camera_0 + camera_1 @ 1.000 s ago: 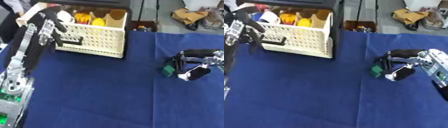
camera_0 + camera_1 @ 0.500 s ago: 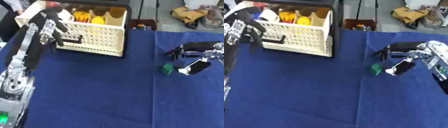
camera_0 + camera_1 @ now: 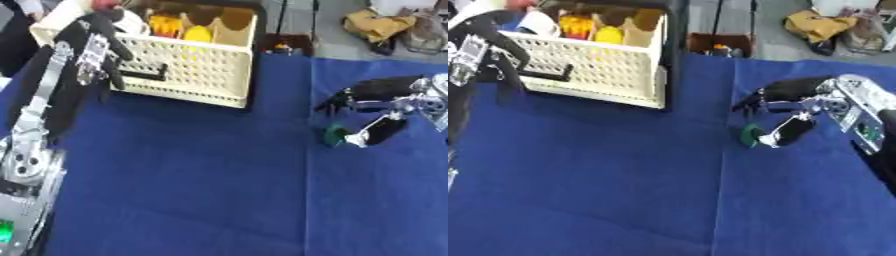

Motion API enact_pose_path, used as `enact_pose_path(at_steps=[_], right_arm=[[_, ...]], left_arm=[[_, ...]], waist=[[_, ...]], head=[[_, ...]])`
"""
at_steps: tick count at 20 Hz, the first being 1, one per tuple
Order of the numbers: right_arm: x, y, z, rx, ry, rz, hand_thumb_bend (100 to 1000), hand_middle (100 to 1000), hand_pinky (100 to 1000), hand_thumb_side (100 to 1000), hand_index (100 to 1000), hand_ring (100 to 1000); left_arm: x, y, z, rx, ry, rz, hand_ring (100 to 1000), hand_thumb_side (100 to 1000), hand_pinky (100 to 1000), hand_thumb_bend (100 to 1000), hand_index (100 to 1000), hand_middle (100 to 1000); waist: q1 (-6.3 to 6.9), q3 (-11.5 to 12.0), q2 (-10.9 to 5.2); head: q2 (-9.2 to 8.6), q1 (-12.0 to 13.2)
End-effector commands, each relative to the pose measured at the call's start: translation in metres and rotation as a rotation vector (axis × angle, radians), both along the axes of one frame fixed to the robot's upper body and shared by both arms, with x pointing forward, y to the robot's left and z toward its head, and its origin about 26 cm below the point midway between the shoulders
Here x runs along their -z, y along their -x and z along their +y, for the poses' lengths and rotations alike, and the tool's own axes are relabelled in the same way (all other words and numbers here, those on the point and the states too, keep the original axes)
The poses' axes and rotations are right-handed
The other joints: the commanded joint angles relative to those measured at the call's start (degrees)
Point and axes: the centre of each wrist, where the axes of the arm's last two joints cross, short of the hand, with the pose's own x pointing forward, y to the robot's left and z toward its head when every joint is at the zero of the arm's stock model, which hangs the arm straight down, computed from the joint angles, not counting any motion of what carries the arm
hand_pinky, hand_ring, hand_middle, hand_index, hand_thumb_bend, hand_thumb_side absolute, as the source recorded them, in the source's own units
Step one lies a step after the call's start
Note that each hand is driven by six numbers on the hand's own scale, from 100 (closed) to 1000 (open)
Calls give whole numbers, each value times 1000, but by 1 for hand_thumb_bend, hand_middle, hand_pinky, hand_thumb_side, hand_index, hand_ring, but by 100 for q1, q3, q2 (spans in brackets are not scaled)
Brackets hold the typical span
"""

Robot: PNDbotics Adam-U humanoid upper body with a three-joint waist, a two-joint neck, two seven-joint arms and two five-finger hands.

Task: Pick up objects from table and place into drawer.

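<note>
A small green object (image 3: 333,134) lies on the blue cloth at the right. My right hand (image 3: 378,97) hovers just above and beside it, fingers spread over it and thumb (image 3: 378,132) curving down to its right, holding nothing. My left hand (image 3: 94,42) is at the upper left, fingers half curled near the black handle (image 3: 145,75) on the front of the cream perforated drawer (image 3: 188,75). Inside the drawer lie yellow and orange things (image 3: 181,28) and a white one (image 3: 535,22).
The blue cloth (image 3: 192,180) covers the table to its far edge. Beyond that edge are a small brown box (image 3: 720,44) and a tan heap (image 3: 825,30) on the floor. My left arm (image 3: 39,120) runs along the left side.
The right hand rose off the green object and opened, then settled back close over it. The left hand stays near the drawer handle. The camera shifted slightly.
</note>
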Motion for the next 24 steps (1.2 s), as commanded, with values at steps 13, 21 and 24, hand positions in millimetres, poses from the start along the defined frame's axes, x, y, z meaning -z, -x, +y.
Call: enact_pose_path(at_steps=[13, 21, 24], right_arm=[[-22, 4, -3, -228, 378, 136, 107, 775, 689, 490, 1000, 804], [-37, 11, -4, -245, 369, 95, 133, 773, 688, 478, 1000, 807], [-41, 14, -8, -239, 381, 86, 169, 777, 683, 481, 1000, 815]], left_arm=[[-6, 3, 0, 13, -35, -10, 366, 931, 163, 100, 852, 500], [-5, 3, 0, 12, -42, 0, 367, 943, 163, 100, 851, 500], [-4, 3, 1, 12, -44, 5, 368, 940, 164, 100, 850, 501]], waist=[[-22, 17, -145], [-5, -8, -161], [-5, -36, -171]], head=[[269, -103], [242, -80], [236, -79]])
